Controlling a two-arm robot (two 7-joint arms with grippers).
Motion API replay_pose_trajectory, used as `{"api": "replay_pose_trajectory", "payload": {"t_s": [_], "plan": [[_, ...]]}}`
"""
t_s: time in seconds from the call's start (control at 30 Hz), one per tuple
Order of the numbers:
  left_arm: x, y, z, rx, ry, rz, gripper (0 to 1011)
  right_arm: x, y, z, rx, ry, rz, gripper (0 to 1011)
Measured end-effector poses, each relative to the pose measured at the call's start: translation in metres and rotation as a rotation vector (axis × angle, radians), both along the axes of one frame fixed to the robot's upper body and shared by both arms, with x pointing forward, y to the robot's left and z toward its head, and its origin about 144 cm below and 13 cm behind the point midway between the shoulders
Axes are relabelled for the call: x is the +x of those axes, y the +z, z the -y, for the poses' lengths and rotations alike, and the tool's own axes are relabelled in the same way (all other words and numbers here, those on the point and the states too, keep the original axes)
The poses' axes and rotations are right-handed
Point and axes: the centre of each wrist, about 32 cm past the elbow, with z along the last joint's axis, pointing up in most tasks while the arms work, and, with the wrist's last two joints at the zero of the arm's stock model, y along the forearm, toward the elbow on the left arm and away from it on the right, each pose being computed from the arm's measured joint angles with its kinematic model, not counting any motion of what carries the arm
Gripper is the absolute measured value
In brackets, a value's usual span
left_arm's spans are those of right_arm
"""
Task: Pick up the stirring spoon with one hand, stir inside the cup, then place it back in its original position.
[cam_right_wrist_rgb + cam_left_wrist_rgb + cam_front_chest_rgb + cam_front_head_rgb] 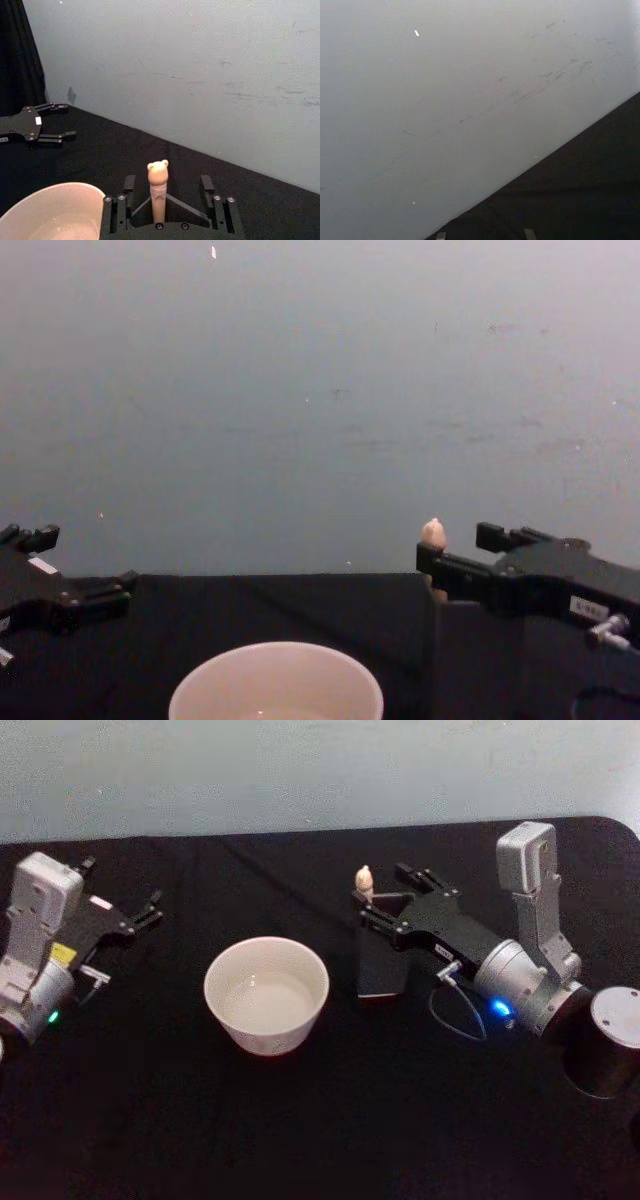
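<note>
- Two fingers (207, 186) of the right gripper (390, 892), spread wide, flank the stirring spoon (364, 880), untouched.
- Spoon stands upright in the box holder (385, 955), mid-bench, beside the cup (266, 994).
- Left gripper (140, 912) idles open near the bench's left edge.

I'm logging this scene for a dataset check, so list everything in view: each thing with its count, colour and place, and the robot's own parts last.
stirring spoon: one, cream bear-topped handle, upright in the box holder, between the right gripper's open fingers, untouched.
cup: one, off-white, centre of the table, left of the holder.
box holder: one, dark, square, right of the cup.
table: one, black cloth.
wall: pale grey, behind the table.
right gripper: one, black, over the holder.
left gripper: one, black, open, at the table's left.
</note>
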Motion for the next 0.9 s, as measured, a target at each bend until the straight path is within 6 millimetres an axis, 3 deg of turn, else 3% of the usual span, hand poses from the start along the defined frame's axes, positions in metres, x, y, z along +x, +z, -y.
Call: {"api": "replay_pose_trajectory", "payload": {"t_s": [0.3,0.7,0.9], "plan": [[0.000,0.000,0.000,0.000,0.000,0.000,1001,0.000,0.000,0.000,0.001,0.000,0.000,1000],[0.000,0.000,0.000,0.000,0.000,0.000,1001,0.010,0.037,0.010,0.149,-0.110,0.117,1000],[0.000,0.000,0.000,0.000,0.000,0.000,1001,0.017,0.036,0.025,0.148,-0.260,0.142,1000]]}}
